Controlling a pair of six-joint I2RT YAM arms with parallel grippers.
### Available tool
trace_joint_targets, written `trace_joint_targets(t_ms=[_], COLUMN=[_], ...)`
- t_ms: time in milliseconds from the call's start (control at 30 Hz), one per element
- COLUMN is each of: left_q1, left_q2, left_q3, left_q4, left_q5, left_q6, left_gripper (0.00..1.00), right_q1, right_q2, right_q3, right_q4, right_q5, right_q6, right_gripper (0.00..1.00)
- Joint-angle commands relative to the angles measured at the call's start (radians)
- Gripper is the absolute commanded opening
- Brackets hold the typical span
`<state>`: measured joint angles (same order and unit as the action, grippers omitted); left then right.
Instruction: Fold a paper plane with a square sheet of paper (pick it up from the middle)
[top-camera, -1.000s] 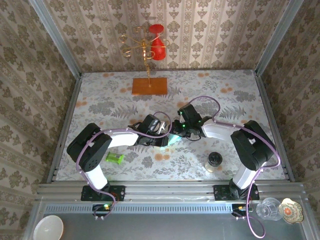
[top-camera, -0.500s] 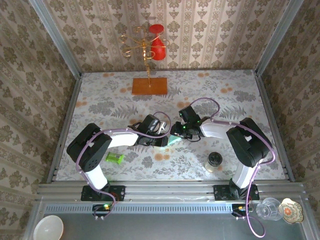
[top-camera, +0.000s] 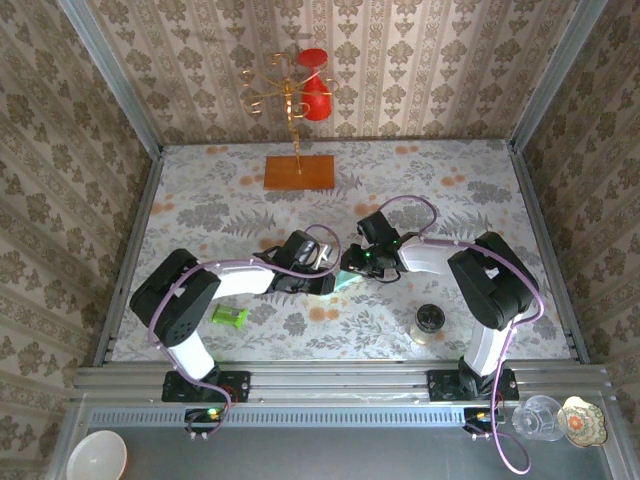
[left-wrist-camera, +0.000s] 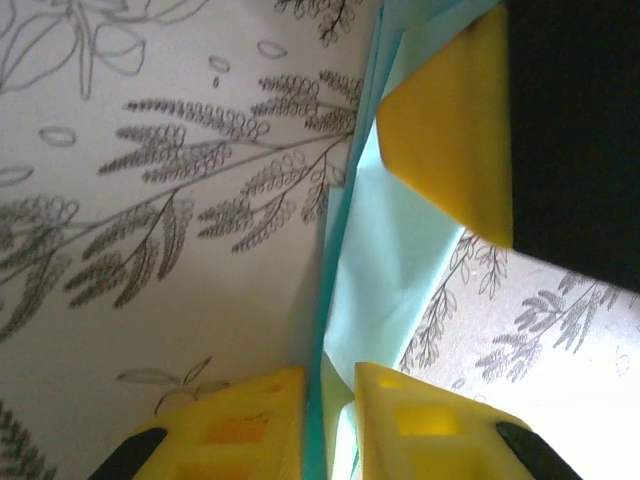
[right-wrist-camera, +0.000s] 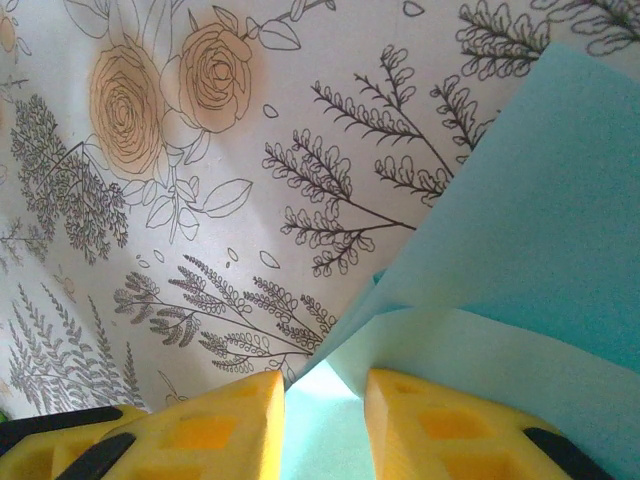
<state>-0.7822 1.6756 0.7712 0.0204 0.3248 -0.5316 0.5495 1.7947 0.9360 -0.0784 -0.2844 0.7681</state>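
The left end effector (left-wrist-camera: 330, 425) and the right end effector (right-wrist-camera: 325, 400) meet near the middle of the desk (top-camera: 440, 190). Each is pinched nearly closed on the square sheet of paper (right-wrist-camera: 540, 230), probably to hold its fold taut between them.

My gripper (left-wrist-camera: 330, 400) sits at the bottom edge. Its two yellow foam-padded fingers (left-wrist-camera: 240, 425) are nearly together, pinching a sheet of thin light-blue paper (left-wrist-camera: 385, 260). The paper rises from the pinch in several folded layers, running to the top edge. At upper right, another yellow foam pad (left-wrist-camera: 450, 130) on a black body presses against the paper. Behind lies the white bench (left-wrist-camera: 150, 250), printed with grey leafy sprigs.
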Motion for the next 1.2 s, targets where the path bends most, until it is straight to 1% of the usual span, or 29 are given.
trace_joint_targets(t_ms=[0, 133, 233, 267, 367, 433, 567, 767, 933, 1167], left_q1=[0.004, 0.015, 0.019, 0.018, 0.018, 0.019, 0.018, 0.018, 0.018, 0.015], left_q2=[-0.093, -0.197, -0.225, -0.222, -0.170, -0.125, -0.057, -0.054, -0.059, -0.025], left_q3=[-0.020, -0.025, -0.027, -0.027, -0.007, 0.021, 0.063, 0.056, 0.050, 0.060], left_q4=[-0.095, -0.100, -0.072, -0.058, -0.041, -0.063, -0.106, -0.069, -0.048, -0.062], left_q5=[-0.042, -0.077, -0.051, -0.033, 0.021, 0.040, 0.074, 0.110, 0.118, 0.121], left_q6=[-0.007, -0.016, -0.033, -0.038, -0.059, -0.067, -0.072, -0.077, -0.080, -0.073], left_gripper=[0.25, 0.29, 0.26, 0.25, 0.18, 0.13, 0.06, 0.05, 0.05, 0.05], right_q1=[-0.006, -0.008, -0.008, -0.008, -0.008, -0.008, -0.008, -0.008, -0.009, -0.010], right_q2=[0.023, 0.026, 0.031, 0.034, 0.034, 0.033, 0.029, 0.045, 0.071, 0.098], right_q3=[-0.003, 0.002, 0.000, 0.000, -0.002, -0.002, -0.001, 0.011, 0.039, 0.065], right_q4=[-0.051, -0.043, -0.027, -0.022, -0.008, -0.007, -0.009, -0.024, -0.079, -0.123], right_q5=[-0.013, -0.069, -0.111, -0.118, -0.137, -0.139, -0.142, -0.142, -0.107, -0.085], right_q6=[-0.035, -0.059, -0.064, -0.064, -0.064, -0.064, -0.073, -0.079, -0.078, -0.058], right_gripper=[0.31, 0.30, 0.28, 0.28, 0.27, 0.27, 0.26, 0.25, 0.23, 0.22])
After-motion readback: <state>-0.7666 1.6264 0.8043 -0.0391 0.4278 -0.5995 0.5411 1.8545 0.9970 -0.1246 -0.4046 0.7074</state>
